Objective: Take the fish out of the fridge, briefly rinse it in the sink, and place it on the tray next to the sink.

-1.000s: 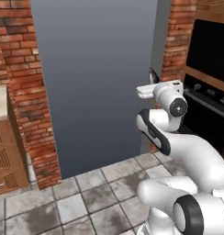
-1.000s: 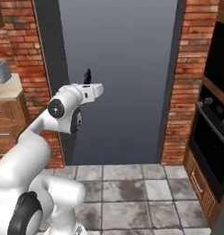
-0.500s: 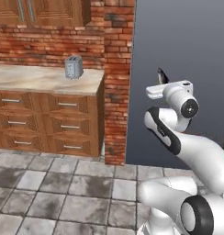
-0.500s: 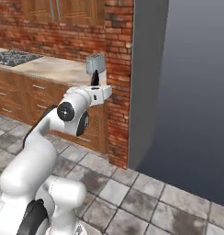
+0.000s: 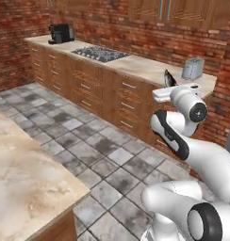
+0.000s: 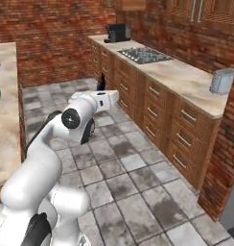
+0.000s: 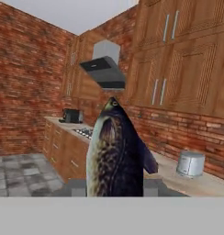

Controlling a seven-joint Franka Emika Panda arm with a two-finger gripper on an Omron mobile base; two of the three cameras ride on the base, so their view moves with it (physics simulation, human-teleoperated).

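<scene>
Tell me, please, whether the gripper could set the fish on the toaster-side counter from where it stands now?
Probably not yet: the gripper holds the fish over open floor, with the counter and toaster some way off; nothing blocks the way.

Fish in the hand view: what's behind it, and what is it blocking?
Behind the fish held in the claw: a counter with a toaster, a coffee machine, and a range hood. It covers most of the cooktop.
</scene>
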